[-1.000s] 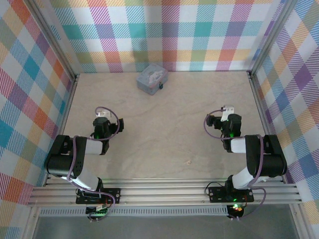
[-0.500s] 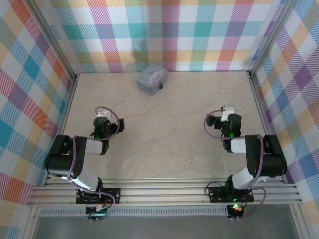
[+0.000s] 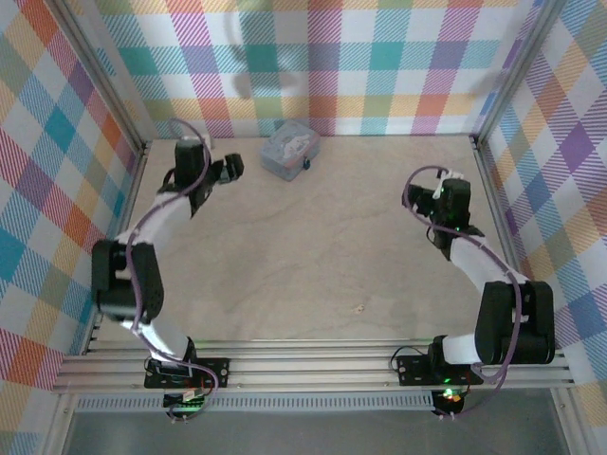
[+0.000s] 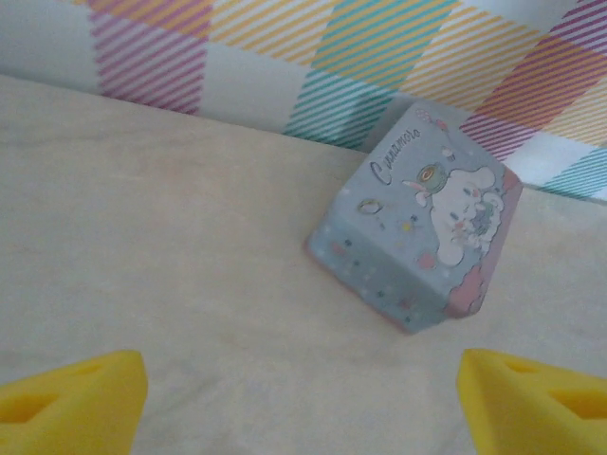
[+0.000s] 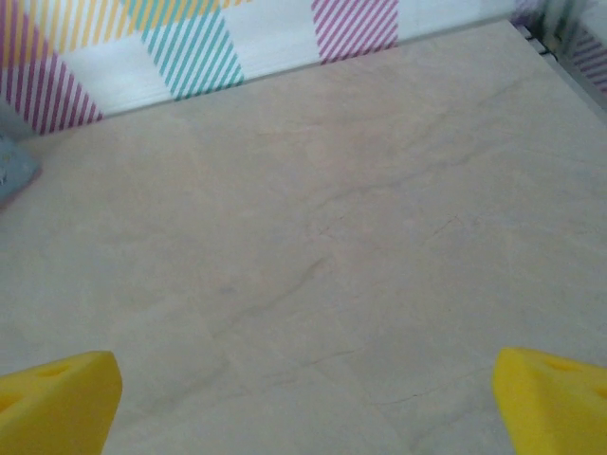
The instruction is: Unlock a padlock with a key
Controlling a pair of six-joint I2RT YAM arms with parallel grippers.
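The padlock (image 3: 305, 166) is a tiny dark thing against the near right side of the pale blue cartoon box (image 3: 289, 150) at the back of the table. My left gripper (image 3: 233, 168) is stretched out to the left of the box, short of it. In the left wrist view its jaws (image 4: 303, 403) stand open with bare table between the yellow fingertips (image 4: 71, 398), and the box (image 4: 417, 227) lies ahead to the right. A tiny pale speck (image 3: 358, 308), perhaps the key, lies on the near middle of the table. My right gripper (image 3: 446, 194) (image 5: 305, 403) is open over bare table at the right.
Plaid walls (image 3: 322, 57) close in the back and both sides, with metal rails (image 3: 493, 180) along the table's side edges. A corner of the box (image 5: 9, 171) shows at the left edge of the right wrist view. Open marble-patterned surface (image 3: 322, 246) lies between the arms.
Both arms have unfolded from near their bases and reached toward the back. The left gripper now sits beside the box; the right one has moved up along the right side.
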